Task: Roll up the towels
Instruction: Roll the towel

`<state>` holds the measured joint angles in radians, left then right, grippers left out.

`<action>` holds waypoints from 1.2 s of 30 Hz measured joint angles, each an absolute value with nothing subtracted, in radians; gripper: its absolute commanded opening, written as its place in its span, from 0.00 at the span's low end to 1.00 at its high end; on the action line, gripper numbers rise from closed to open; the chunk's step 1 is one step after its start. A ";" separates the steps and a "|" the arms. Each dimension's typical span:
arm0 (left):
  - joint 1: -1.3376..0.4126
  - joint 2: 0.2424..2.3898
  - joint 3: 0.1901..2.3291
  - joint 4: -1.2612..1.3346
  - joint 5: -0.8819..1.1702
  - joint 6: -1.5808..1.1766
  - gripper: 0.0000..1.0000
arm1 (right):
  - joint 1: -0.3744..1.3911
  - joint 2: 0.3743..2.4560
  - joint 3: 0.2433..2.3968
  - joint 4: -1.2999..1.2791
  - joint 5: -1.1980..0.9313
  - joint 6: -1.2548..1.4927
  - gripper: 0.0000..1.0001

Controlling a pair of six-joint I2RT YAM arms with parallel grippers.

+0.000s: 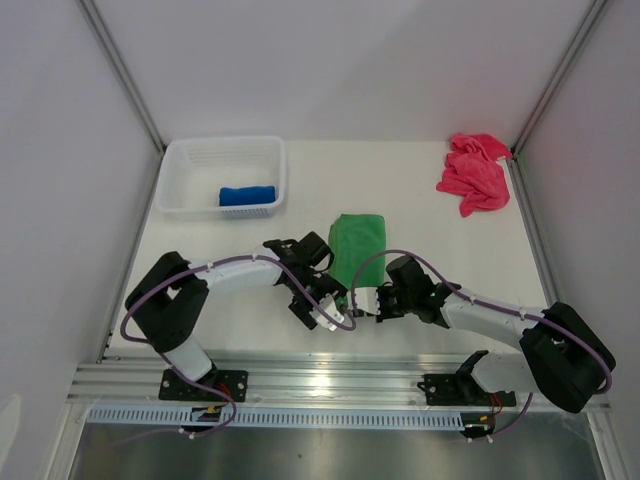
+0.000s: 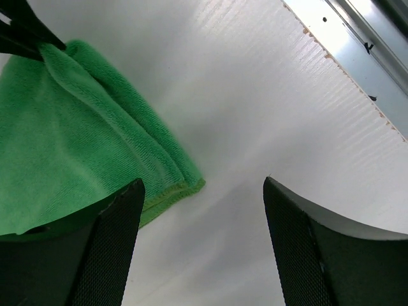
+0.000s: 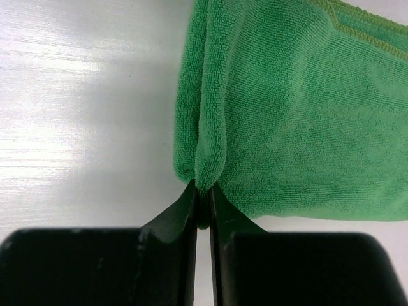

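I see worktop (image 1: 430, 200), basket (image 1: 172, 180) far left. Green towel (image 1: 358, 240) folded mid-worktop; pink towel (image 1: 473, 172) crumpled far right; blue towel (image 1: 247, 195) rolled in basket. My right hand (image 3: 203, 204) pinches green towel's corner; left hand (image 2: 201, 191) gapes empty beside it.

Built alike as left arm (image 1: 240, 272) and right arm (image 1: 490, 315): smooth white link tubes between bulky black joint housings, set on black base plates. Trailed along each by a thin purple cable (image 1: 392, 252) in loose loops. Ended in a left gripper (image 2: 203, 185) and right gripper (image 3: 203, 191) with white bodies and dark wedge fingers (image 2: 121, 255), finely meshed on the left pair's inner faces.
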<state>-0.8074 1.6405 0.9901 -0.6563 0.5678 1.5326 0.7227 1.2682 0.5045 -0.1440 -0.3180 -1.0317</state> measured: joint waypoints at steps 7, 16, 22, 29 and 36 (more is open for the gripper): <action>-0.816 1.695 0.990 -0.619 0.525 1.518 0.76 | 0.723 1.267 0.505 -0.146 -0.314 -1.033 0.01; -0.851 1.719 1.002 -0.565 0.491 1.474 0.52 | 0.720 1.266 0.505 -0.161 -0.288 -1.037 0.01; -0.860 1.727 1.003 -0.553 0.491 1.456 0.35 | 0.714 1.266 0.505 -0.167 -0.288 -1.050 0.00; -0.862 1.735 1.003 -0.525 0.492 1.454 0.08 | 0.701 1.266 0.503 -0.172 -0.296 -1.062 0.00; -0.868 1.741 1.018 -0.525 0.495 1.411 0.01 | 0.680 1.251 0.503 -0.196 -0.307 -1.063 0.00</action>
<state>-0.8677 1.7412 1.0176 -0.5255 0.4946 1.4109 0.6804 1.2510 0.5030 -0.1955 -0.3073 -1.0626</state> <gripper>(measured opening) 0.015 0.104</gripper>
